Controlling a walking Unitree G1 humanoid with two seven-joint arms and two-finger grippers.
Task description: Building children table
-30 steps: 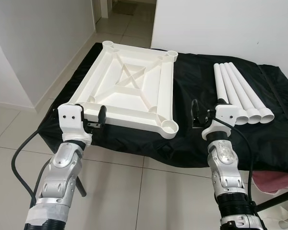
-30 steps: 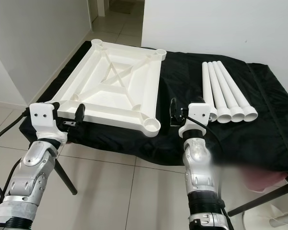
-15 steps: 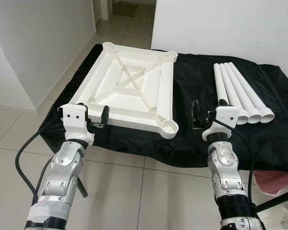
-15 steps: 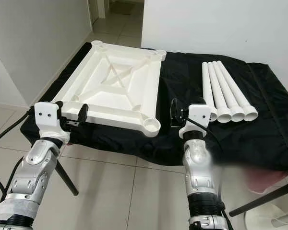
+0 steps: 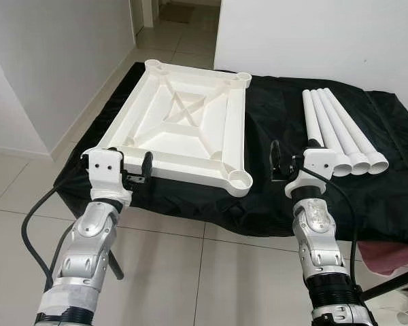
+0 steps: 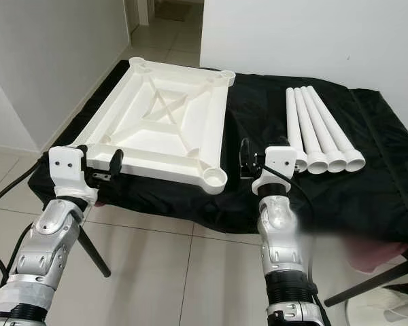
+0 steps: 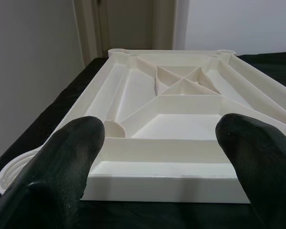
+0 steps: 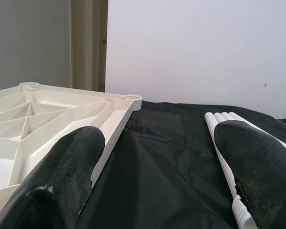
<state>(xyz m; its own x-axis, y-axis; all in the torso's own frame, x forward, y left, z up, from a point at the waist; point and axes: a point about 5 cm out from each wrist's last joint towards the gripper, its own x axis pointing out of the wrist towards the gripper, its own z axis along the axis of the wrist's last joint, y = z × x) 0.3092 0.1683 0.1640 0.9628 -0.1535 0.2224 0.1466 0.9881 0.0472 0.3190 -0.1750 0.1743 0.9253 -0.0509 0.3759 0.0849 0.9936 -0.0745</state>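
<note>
Both the left gripper [image 7: 157, 157] and right gripper [image 8: 157, 167] gape empty; the right should reach to the right of the inverted table panel [image 5: 183, 129] for the nearest leg tube [image 5: 319, 125].

This is a home interior, a plain room or hallway. Pale glossy floor tiles [image 5: 190, 265] run under a table [image 5: 272, 197] draped in black cloth, white painted walls [image 5: 313, 41] with a skirting board enclose it, and a doorway [image 5: 177, 13] behind opens onto more tiled floor.
</note>
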